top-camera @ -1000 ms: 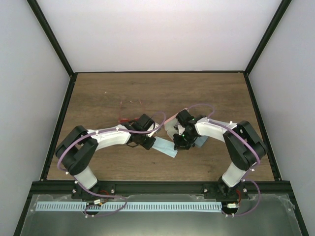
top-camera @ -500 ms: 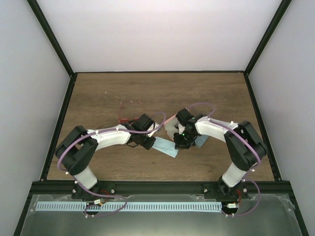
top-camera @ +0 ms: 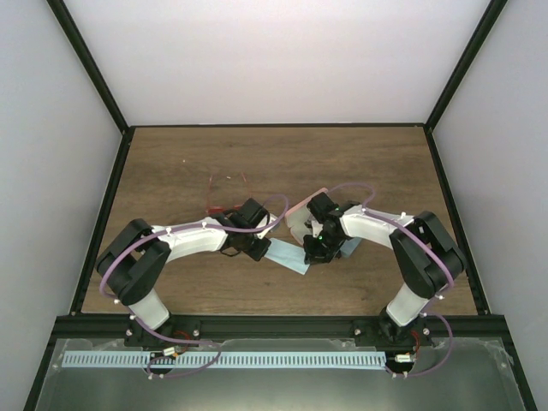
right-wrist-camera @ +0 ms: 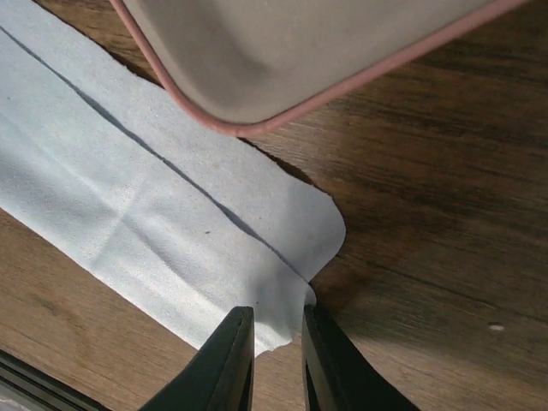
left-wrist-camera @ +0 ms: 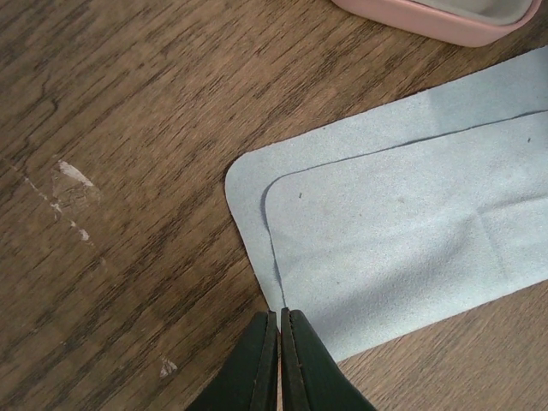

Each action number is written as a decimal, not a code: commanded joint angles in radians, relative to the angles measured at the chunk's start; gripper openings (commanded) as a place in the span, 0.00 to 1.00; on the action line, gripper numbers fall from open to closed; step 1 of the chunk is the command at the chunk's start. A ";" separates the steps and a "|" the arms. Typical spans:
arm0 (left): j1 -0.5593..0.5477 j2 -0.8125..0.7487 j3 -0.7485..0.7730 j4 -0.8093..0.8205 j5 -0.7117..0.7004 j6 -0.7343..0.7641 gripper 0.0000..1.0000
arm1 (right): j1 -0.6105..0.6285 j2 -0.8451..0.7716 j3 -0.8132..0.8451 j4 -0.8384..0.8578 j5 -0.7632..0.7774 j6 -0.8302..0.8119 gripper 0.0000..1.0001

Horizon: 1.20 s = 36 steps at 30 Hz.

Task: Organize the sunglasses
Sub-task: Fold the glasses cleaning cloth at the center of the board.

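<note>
The left claw [left-wrist-camera: 280, 318] was pressed fully shut with nothing in it, its tips poised at one edge of the light blue cloth [left-wrist-camera: 402, 223]. The right claw [right-wrist-camera: 278, 315] stood a crack apart over the cloth's other end, by a rounded corner, gripping nothing I could see. The sunglasses [top-camera: 228, 193] lay on the table [top-camera: 171, 163] beyond the cloth, toward the left arm's side and well apart from both claws. A pink case [right-wrist-camera: 300, 51] sat just beside the cloth.

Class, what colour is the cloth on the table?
The cloth is light blue; the left wrist view shows it best.
</note>
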 commanded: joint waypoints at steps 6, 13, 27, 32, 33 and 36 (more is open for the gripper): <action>0.003 -0.034 -0.017 0.011 0.003 0.005 0.04 | 0.010 -0.003 0.001 0.012 -0.006 0.006 0.01; 0.003 -0.037 -0.022 0.018 0.003 0.001 0.04 | 0.009 -0.038 0.053 -0.020 0.010 0.007 0.01; 0.004 -0.044 -0.026 0.020 0.001 0.003 0.04 | 0.010 -0.034 0.085 -0.046 0.049 0.012 0.01; 0.003 -0.048 -0.029 0.014 -0.003 0.007 0.04 | 0.010 -0.005 0.095 -0.046 0.080 0.010 0.01; 0.004 -0.051 -0.029 0.013 -0.004 0.008 0.04 | 0.009 0.001 0.096 -0.045 0.086 0.009 0.01; 0.004 -0.056 -0.031 0.010 -0.007 0.008 0.04 | 0.010 0.014 0.094 -0.035 0.094 0.011 0.01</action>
